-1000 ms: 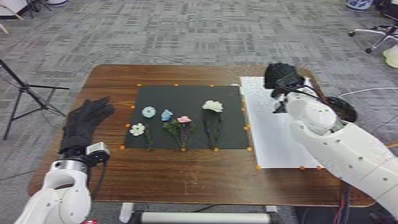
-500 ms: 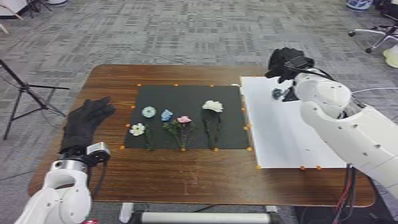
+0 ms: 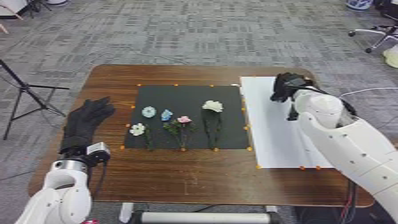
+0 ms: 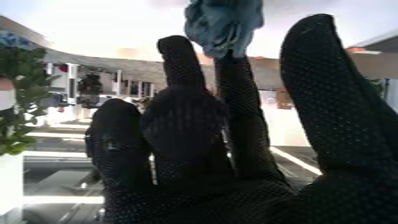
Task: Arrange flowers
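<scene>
On the black mat (image 3: 187, 94) lie a pale blue flower (image 3: 149, 112), a blue one (image 3: 166, 115), a small white one (image 3: 137, 129), a pink one with green leaves (image 3: 184, 119) and a larger white one (image 3: 212, 106). My right hand (image 3: 290, 87) is over the far part of the white sheet (image 3: 275, 142). In the right wrist view, the right hand (image 4: 191, 180) is open, its fingers mostly extended; a blue-grey flower (image 4: 224, 25) is at the fingertips, contact unclear. Left of the mat, my left hand (image 3: 85, 120) rests open with straight fingers.
The brown table (image 3: 191, 180) carries small orange markers around mat and sheet. A black tripod (image 3: 27, 85) stands on the floor to the left, and an office chair (image 3: 380, 33) at the far right. Green leaves (image 4: 27, 97) show beside the glove in the right wrist view.
My right hand has come slightly back toward the robot over the sheet, after swinging farther out between the earlier frames. The left hand and the flowers on the mat stay put.
</scene>
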Robot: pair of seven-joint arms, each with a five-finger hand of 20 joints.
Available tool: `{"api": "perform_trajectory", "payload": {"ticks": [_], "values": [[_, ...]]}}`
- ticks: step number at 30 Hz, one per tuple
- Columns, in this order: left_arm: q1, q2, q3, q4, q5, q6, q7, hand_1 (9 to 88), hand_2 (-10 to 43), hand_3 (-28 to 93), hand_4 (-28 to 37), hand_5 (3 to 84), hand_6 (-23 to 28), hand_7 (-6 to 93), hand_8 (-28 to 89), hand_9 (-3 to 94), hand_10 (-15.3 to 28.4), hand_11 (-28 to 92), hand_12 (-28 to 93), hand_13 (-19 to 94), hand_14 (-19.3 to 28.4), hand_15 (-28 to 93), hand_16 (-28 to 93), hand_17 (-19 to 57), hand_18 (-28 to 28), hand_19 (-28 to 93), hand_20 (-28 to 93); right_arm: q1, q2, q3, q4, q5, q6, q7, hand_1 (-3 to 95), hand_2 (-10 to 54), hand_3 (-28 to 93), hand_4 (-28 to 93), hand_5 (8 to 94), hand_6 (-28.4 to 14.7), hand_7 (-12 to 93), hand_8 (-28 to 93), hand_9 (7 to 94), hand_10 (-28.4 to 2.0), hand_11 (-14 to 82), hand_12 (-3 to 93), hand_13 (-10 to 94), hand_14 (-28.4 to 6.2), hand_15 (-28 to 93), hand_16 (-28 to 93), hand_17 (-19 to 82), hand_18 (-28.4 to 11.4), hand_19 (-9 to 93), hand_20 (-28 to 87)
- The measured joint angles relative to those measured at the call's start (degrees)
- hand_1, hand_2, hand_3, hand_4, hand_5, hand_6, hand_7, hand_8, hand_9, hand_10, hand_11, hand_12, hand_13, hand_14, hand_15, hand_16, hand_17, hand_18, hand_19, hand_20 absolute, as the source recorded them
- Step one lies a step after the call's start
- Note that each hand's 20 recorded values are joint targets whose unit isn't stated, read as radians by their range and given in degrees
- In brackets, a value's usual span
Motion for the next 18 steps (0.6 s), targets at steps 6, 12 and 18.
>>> {"api": "perform_trajectory", "payload": {"ticks": [6,12,18], "values": [[0.0,-0.05,-0.02,-0.04,0.00,0.01,0.02,23.0,13.9,66,-28.3,52.9,4.1,13.4,-7,50.2,15.4,24,13,38,18.9,27,0,4.5,14.0,16,18,0.0,0.8,-5.2,1.8,0.2,15.2,-0.1,59.1,-9.5,56,-18,76.5,1.1,23,10,86.7,-8.8,13.8,36.8,90,-0.7,67,32,59,-17.6,93,61],[0.0,-0.07,-0.02,-0.05,0.00,0.00,0.02,22.9,13.8,67,-28.3,52.8,4.1,13.3,-7,50.2,15.4,24,13,38,18.8,26,0,4.5,14.0,16,18,0.5,1.7,-7.4,1.1,2.0,19.3,-1.3,59.7,-9.5,56,-18,78.1,0.3,22,11,88.2,-8.8,13.7,37.8,90,-0.4,66,32,59,-17.4,93,62],[0.1,-0.07,-0.02,-0.11,0.00,0.00,-0.01,23.0,13.8,66,-28.3,52.9,4.2,13.3,-7,50.2,15.4,24,13,38,18.8,27,0,4.5,14.0,16,18,1.8,3.7,-9.1,-1.7,7.0,21.4,-1.6,60.0,-9.5,56,-18,78.7,0.1,22,11,88.3,-8.8,13.2,38.3,90,-0.4,66,33,59,-17.2,93,61]]}}
